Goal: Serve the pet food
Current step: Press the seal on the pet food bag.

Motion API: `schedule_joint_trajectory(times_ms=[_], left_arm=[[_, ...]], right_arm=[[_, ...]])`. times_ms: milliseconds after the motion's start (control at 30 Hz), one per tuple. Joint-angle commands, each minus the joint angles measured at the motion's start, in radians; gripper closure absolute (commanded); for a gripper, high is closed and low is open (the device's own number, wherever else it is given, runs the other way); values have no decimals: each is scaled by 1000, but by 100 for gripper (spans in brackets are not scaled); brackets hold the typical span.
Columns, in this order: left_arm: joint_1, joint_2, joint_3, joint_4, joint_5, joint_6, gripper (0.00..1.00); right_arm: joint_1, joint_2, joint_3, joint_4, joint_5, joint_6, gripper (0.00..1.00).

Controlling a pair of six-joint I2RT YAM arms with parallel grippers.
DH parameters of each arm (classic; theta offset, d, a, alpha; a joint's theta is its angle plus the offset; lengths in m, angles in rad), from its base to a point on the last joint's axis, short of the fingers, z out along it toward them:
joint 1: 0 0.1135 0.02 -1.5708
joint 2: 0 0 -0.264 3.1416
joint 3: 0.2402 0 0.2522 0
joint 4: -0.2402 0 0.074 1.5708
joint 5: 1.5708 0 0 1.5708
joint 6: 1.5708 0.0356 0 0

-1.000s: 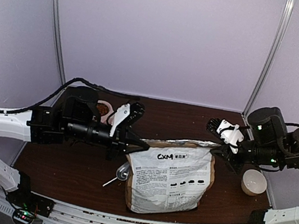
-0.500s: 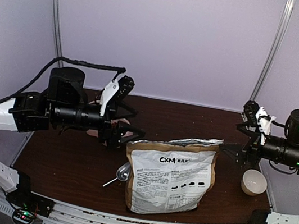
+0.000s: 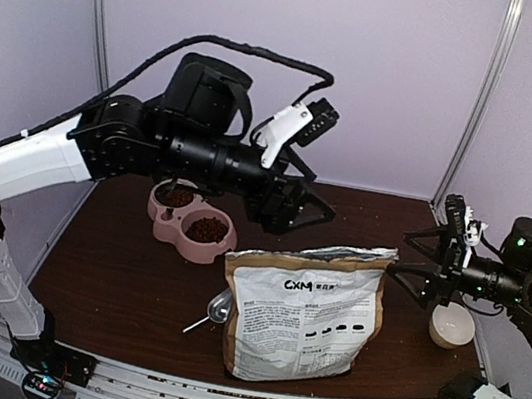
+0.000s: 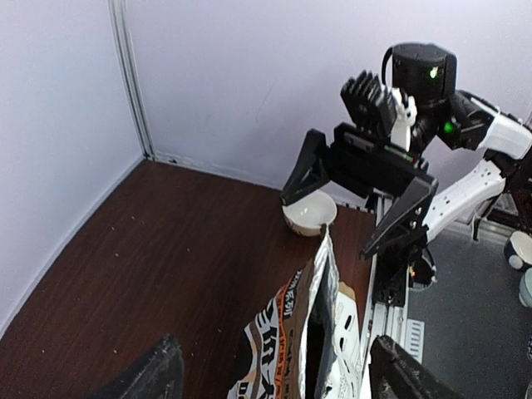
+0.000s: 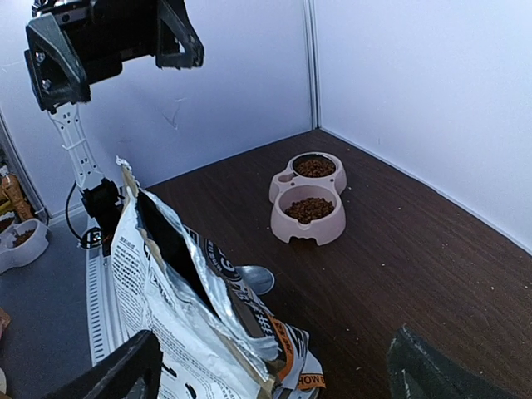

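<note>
The pet food bag (image 3: 301, 311) stands upright at the table's middle, its foil-lined mouth (image 5: 170, 241) gaping. Reddish-brown kibble (image 3: 207, 228) fills both basins of the pink feeder (image 3: 183, 243) to the bag's back left. My left gripper (image 3: 303, 210) hangs open above and behind the bag's left top corner, holding nothing. My right gripper (image 3: 417, 254) is open just off the bag's right top corner, also holding nothing. In the left wrist view the bag's opening (image 4: 312, 332) lies between my spread fingers. The right wrist view shows the kibble (image 5: 309, 208) in the feeder (image 5: 303, 233).
A shiny metal scoop (image 3: 219, 306) lies on the table against the bag's left side. A white bowl (image 3: 452, 324) sits at the right, under the right arm. Purple walls close off the back and both sides. Crumbs dot the brown tabletop (image 4: 166, 241).
Both grippers were shut at the bag's top corners and have opened. The left arm rose and swung right, clear of the feeder. The right arm drew back to the right.
</note>
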Motion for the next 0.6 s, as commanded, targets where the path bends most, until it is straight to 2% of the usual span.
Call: schedule_joint_trajectory(times_ms=[0, 200, 433, 567], left_arm=[[-26, 140, 155, -196, 2, 21, 22], [-42, 244, 262, -238, 45, 5, 22], [-42, 263, 264, -238, 68, 1, 22], [-42, 264, 258, -238, 60, 3, 22]], right_arm=[[-74, -13, -62, 227, -219, 68, 6], [-79, 35, -133, 309, -274, 109, 18], [-79, 49, -150, 325, -263, 108, 43], [-79, 71, -138, 300, -273, 96, 53]])
